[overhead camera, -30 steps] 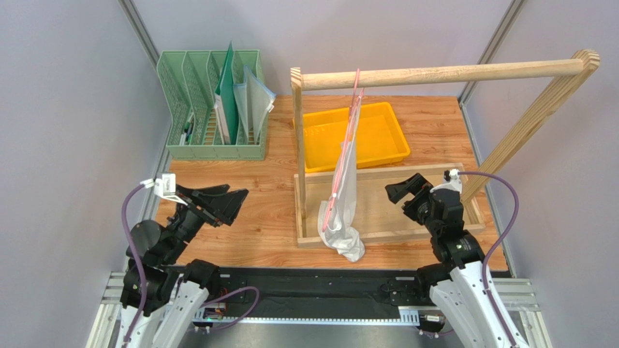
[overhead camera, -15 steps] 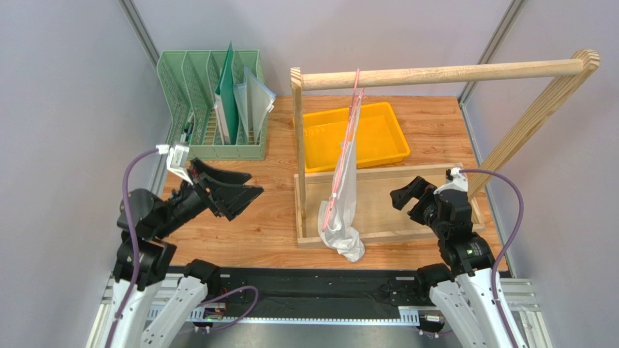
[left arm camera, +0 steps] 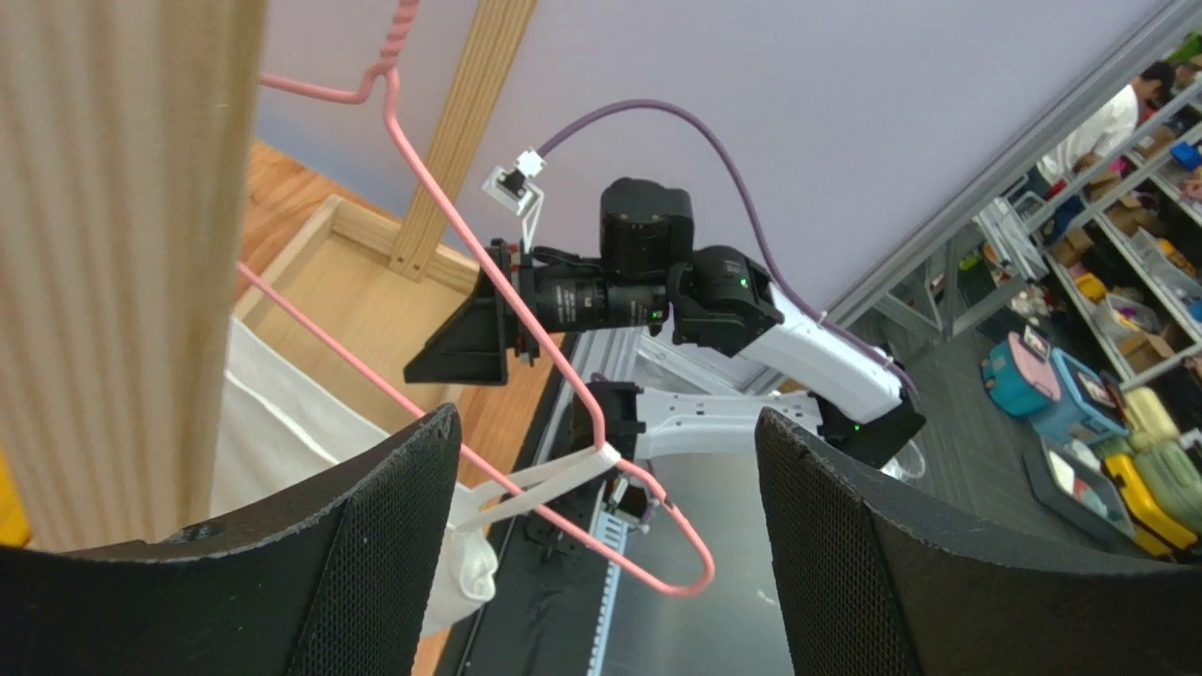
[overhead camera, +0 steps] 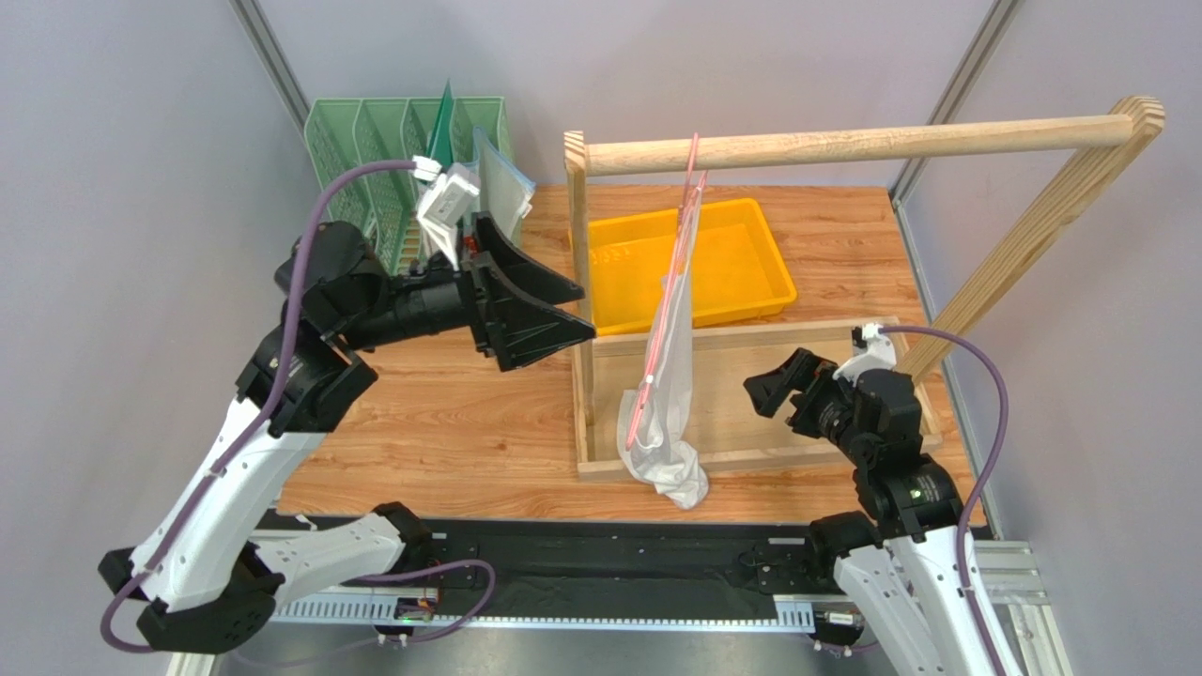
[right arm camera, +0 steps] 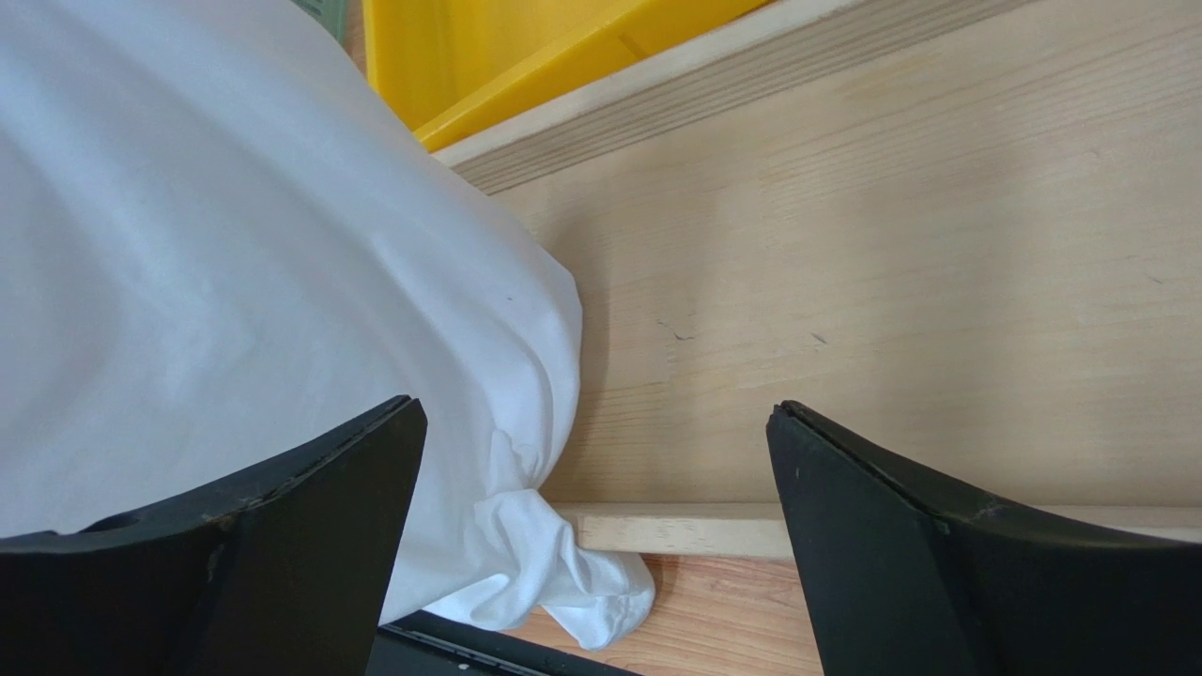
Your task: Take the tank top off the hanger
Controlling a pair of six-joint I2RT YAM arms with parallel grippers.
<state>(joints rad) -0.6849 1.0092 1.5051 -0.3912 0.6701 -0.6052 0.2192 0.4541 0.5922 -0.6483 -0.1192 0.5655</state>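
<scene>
The white tank top (overhead camera: 663,395) hangs on the pink hanger (overhead camera: 687,211), which hooks over the wooden rail. Its hem drapes over the front edge of the rack's base. My left gripper (overhead camera: 581,310) is open and empty, raised just left of the rack's post and facing the hanger. In the left wrist view the hanger (left arm camera: 550,352) and a tank top strap (left arm camera: 543,479) show between my open fingers (left arm camera: 353,564). My right gripper (overhead camera: 762,383) is open and empty, low over the base, right of the garment. The right wrist view shows the tank top (right arm camera: 240,282) ahead on the left.
The wooden rail (overhead camera: 875,141) rests on a post (overhead camera: 576,282) and a slanted right leg (overhead camera: 1030,240), over a shallow wooden base frame (overhead camera: 790,451). A yellow tray (overhead camera: 734,268) lies behind it. A green file rack (overhead camera: 367,211) holding folders stands at the back left.
My left arm has lifted and swung forward and right, from low near the table's front left up to the rack's post. My right gripper has turned slightly, staying right of the garment.
</scene>
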